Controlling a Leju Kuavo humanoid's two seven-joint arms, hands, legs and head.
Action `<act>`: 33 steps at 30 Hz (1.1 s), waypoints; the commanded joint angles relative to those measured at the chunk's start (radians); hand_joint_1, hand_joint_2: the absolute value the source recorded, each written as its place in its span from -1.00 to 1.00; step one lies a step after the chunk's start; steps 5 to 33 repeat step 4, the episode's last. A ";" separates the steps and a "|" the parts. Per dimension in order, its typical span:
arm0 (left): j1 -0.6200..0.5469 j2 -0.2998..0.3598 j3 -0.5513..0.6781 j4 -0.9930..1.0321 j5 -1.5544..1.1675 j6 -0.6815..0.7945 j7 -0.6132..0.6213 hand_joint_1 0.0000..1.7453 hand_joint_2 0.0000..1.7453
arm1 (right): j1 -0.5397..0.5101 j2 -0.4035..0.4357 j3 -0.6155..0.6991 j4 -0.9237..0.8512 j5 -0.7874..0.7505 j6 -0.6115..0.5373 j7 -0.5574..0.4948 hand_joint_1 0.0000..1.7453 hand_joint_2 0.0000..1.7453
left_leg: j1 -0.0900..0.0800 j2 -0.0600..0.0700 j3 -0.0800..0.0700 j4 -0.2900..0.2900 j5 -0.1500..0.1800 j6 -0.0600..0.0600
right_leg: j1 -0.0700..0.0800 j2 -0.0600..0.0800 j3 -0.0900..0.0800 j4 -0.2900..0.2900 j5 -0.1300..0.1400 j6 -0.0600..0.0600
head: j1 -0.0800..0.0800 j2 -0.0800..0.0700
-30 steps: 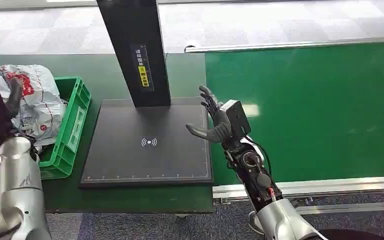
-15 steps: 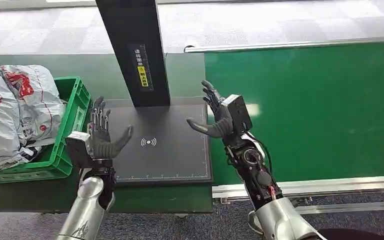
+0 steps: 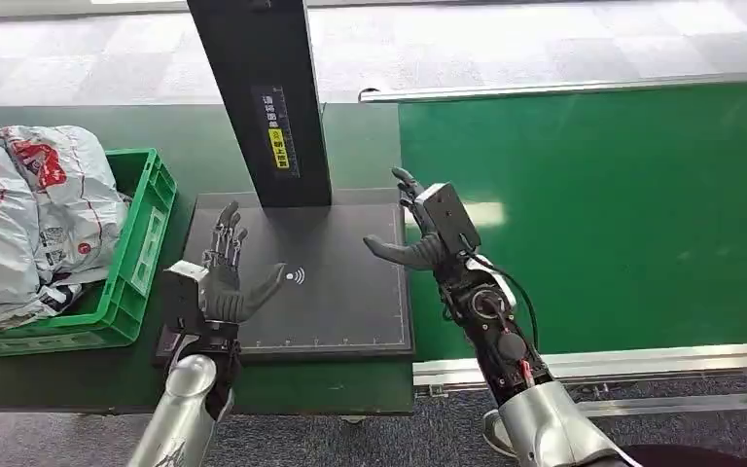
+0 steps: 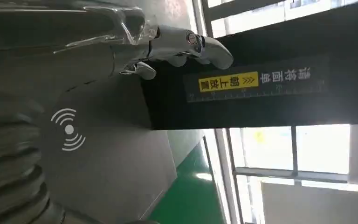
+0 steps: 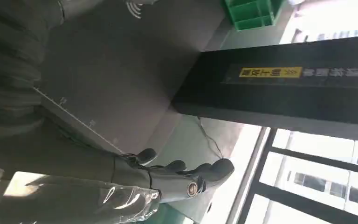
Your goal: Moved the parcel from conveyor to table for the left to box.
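We note both hands hovering over the black scanner plate (image 3: pixel 292 282), holding nothing. The left hand (image 3: pixel 229 277) hangs above the plate's front-left corner, fingers spread and thumb out; the right hand (image 3: pixel 423 233) hangs at the plate's right edge, beside the green conveyor belt (image 3: pixel 593 214), also spread, thumb pointing inward.

Parcels (image 3: pixel 39 214) — grey poly mailers with red print — lie heaped in and over the green crate (image 3: pixel 141 253) at the table's left edge. The belt carries no parcel within the head view, so we judge the next one is yet to arrive.

Handling estimate: these bags look soft, crinkled and light, with a slick film likely to slip. We would take hold across the bag's middle — where the contents give bulk — not at a loose corner.
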State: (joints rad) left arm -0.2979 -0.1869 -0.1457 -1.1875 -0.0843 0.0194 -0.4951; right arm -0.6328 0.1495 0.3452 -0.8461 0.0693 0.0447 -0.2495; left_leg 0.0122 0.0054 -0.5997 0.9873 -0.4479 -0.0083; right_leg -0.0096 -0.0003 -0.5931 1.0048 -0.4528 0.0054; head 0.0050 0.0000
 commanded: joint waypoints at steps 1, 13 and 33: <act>-0.054 -0.025 -0.032 0.147 -0.059 0.023 -0.002 -1.00 1.00 | 0.053 0.020 -0.163 0.111 -0.149 0.014 -0.047 -1.00 1.00 | 0.000 -0.003 0.003 -0.002 0.000 0.000 | 0.000 -0.003 0.005 -0.003 -0.001 0.000 | 0.000 0.000; -0.056 -0.023 -0.025 0.147 -0.056 0.026 -0.005 -1.00 1.00 | 0.051 0.021 -0.145 0.127 -0.140 0.016 -0.055 -1.00 1.00 | 0.000 -0.002 0.002 -0.001 0.000 0.000 | 0.000 -0.001 0.003 -0.001 0.000 0.000 | 0.000 0.000; -0.056 -0.023 -0.025 0.147 -0.056 0.026 -0.005 -1.00 1.00 | 0.051 0.021 -0.145 0.127 -0.140 0.016 -0.055 -1.00 1.00 | 0.000 -0.002 0.002 -0.001 0.000 0.000 | 0.000 -0.001 0.003 -0.001 0.000 0.000 | 0.000 0.000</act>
